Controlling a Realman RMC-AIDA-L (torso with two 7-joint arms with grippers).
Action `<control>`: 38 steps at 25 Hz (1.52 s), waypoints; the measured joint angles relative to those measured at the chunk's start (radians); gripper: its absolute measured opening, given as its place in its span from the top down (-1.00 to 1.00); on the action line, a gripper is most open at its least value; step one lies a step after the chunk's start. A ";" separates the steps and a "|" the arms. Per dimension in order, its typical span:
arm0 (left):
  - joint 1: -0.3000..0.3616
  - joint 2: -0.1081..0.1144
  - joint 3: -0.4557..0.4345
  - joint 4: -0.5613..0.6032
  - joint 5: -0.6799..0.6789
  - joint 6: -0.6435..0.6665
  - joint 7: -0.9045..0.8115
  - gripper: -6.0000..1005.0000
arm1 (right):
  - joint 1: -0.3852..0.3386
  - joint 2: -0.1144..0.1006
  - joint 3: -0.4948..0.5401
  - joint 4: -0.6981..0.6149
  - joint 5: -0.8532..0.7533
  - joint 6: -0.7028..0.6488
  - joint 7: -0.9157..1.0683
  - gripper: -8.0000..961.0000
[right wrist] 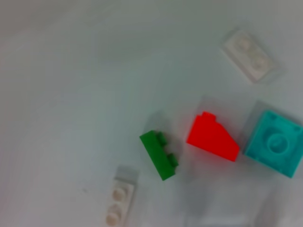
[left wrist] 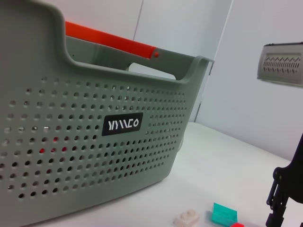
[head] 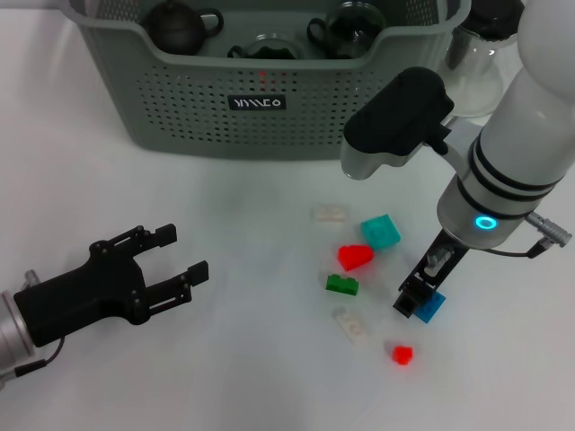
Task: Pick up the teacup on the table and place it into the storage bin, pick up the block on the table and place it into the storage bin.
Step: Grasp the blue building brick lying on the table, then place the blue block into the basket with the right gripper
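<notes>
Blue block (head: 433, 307) sits between the part-open right gripper's fingers; close, then lift straight, clearing the storage bin (head: 180, 108) rim. Left gripper (head: 175, 260) waits open on the worktop (head: 252, 377).

From the head we look down on the table (head: 252, 377), bin (head: 180, 108) at the far edge. Our left wrist camera sits low, facing the bin's labelled wall closely. Our right wrist camera looks straight down, near the blocks; all three share the teal block (head: 381, 231).
</notes>
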 joint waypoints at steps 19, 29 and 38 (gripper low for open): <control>0.003 -0.001 0.000 0.000 0.000 0.003 -0.004 -0.52 | -0.016 0.000 -0.025 -0.015 -0.002 0.002 0.008 -0.04; 0.003 -0.001 0.000 0.000 0.000 0.006 -0.005 -0.52 | -0.077 -0.008 0.058 -0.216 -0.003 -0.064 -0.002 0.10; 0.002 0.000 -0.005 0.000 -0.003 0.004 -0.006 -0.52 | -0.173 -0.012 0.340 -0.638 0.091 -0.075 -0.114 0.10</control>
